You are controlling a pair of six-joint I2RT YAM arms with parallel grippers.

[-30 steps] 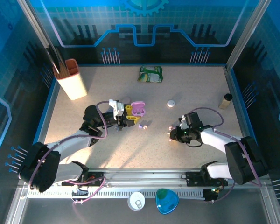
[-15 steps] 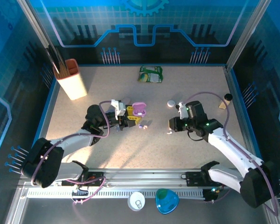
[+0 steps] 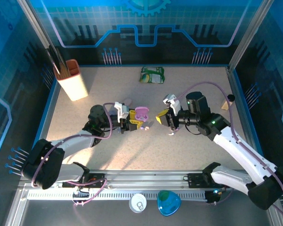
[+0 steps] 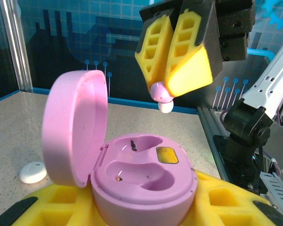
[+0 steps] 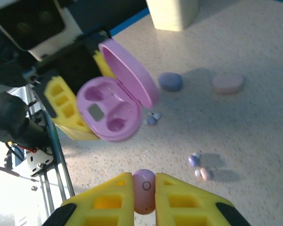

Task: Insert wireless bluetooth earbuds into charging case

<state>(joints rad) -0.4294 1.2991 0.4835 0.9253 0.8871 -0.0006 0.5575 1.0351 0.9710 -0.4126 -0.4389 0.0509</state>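
Noted left gripper (image 3: 130, 121) with jaws part-way apart, yellow pads (image 4: 61, 203) pressed on both sides of the base of the lilac charging case (image 4: 142, 175). Case upright, lid tipped open to the left in the left wrist view, two wells showing.

Noted right gripper (image 5: 144, 193) with jaws nearly shut, pinching one pinkish earbud (image 5: 144, 187) between the yellow fingertips. Placed above and just beyond the open case, not touching it, tip hanging below the fingers.

Counted loose earbuds on the table (image 3: 193, 80): one pale lilac bud (image 5: 152, 118) just beside the case, a lilac bud (image 5: 194, 160) and a pinkish bud (image 5: 204, 174) close together further right in the right wrist view. Logged a blue-lilac case (image 5: 170, 81) and a pinkish case (image 5: 228, 83) beyond, apart.
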